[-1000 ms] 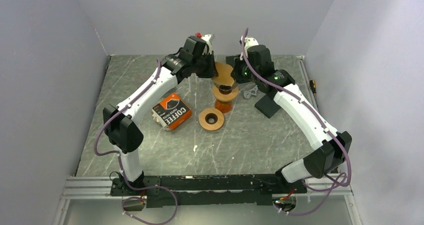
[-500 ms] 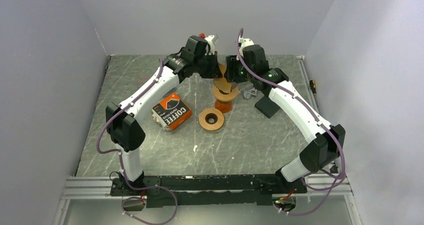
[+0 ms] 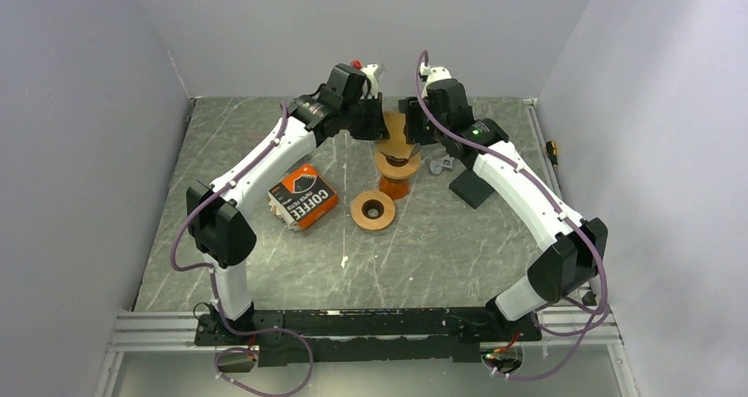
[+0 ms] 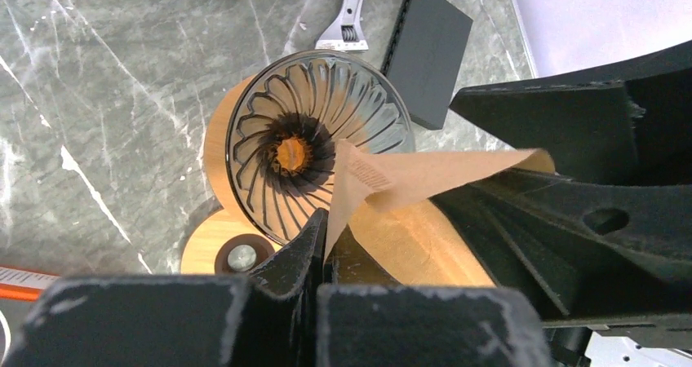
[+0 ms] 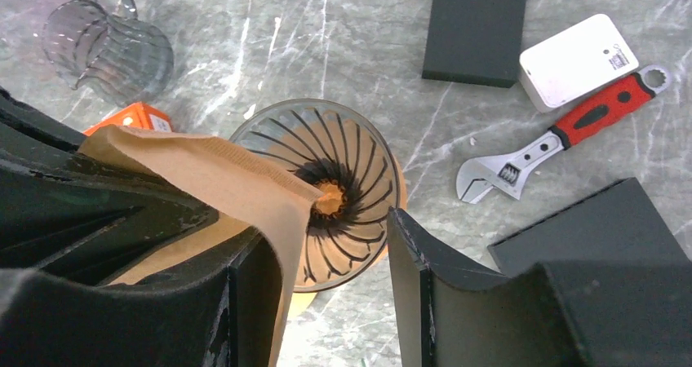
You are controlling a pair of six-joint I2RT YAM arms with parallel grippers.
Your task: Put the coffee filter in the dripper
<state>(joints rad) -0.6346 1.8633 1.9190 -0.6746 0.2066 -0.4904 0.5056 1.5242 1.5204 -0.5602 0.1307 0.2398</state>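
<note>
I saw the left gripper (image 4: 321,230) clenched on a lower corner of the brown paper coffee filter (image 4: 424,175). It held the filter in the air, just above the ribbed glass dripper (image 4: 269,122). The folded tip of the filter pointed to the middle hole of the dripper, but the paper was not seated inside. The right gripper (image 5: 326,240) was released, with its jaws apart. One finger was just beside the filter, and I could not tell if it touched. A wrench (image 5: 563,139) lay near.
</note>
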